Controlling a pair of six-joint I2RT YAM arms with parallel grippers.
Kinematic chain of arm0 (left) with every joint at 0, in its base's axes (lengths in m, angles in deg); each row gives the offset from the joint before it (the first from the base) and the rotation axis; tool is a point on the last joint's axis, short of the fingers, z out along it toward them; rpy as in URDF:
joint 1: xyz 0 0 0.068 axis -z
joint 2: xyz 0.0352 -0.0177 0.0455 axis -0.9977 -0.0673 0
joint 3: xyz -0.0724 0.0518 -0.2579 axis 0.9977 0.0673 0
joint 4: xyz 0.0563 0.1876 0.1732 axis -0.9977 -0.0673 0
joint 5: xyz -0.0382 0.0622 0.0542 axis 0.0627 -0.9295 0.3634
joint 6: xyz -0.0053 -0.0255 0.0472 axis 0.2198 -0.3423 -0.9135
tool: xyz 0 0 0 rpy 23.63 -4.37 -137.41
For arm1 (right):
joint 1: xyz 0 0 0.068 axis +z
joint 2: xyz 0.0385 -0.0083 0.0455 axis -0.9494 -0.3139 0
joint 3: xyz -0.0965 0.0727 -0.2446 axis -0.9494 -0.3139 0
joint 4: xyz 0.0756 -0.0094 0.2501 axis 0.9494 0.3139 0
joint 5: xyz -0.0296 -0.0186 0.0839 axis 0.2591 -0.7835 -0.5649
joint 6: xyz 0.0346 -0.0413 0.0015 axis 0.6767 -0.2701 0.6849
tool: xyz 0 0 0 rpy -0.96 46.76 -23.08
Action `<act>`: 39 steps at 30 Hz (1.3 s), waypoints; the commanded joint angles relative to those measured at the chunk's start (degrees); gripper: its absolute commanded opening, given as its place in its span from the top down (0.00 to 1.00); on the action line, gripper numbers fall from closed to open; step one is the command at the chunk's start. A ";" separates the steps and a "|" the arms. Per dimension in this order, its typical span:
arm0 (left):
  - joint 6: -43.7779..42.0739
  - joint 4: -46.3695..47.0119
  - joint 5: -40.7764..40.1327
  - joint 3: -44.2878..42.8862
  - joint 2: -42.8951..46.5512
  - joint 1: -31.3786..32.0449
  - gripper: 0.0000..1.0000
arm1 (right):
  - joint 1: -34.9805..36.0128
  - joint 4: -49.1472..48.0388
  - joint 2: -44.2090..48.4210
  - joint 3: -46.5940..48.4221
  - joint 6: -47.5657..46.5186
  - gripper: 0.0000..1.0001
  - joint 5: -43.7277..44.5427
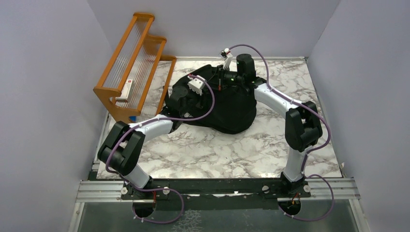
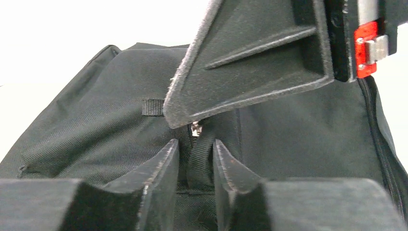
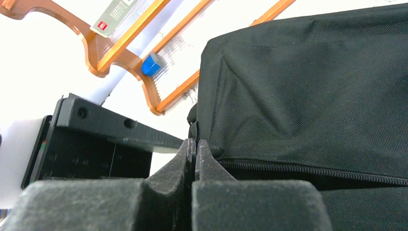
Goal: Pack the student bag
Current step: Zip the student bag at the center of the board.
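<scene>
The student bag [image 1: 234, 108] is a large black fabric backpack lying at the back middle of the table. Both grippers meet at its top left end. My right gripper [image 1: 221, 79] is shut on the zip pull [image 3: 194, 131]; an open zip line [image 3: 312, 171] runs off to the right. In the left wrist view the metal slider [image 2: 195, 129] shows just under the right gripper's finger [image 2: 250, 62]. My left gripper [image 2: 196, 154] is closing on a fold of the bag's fabric [image 2: 202, 159] just below the slider. The bag fills much of both wrist views [image 2: 96, 130] [image 3: 308, 86].
An orange wooden rack [image 1: 130, 67] with clear slats stands at the back left, close to the bag; a white card [image 1: 126, 90] rests in it. The right wrist view shows the rack [image 3: 120, 53] with a small blue object [image 3: 153, 64]. Grey walls enclose the marble table [image 1: 203, 150].
</scene>
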 commanded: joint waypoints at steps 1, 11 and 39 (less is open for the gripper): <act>0.44 1.69 -0.36 1.37 0.22 0.11 0.78 | -0.35 -3.95 3.94 -0.50 0.79 0.99 1.29; 0.67 0.97 -0.48 5.61 1.99 0.11 1.00 | -1.68 -4.65 4.40 -1.68 -0.82 0.99 7.57; 5.25 -9.65 -1.81 11.78 8.70 0.11 1.00 | -8.99 -7.83 -3.31 -0.82 -4.04 0.99 20.66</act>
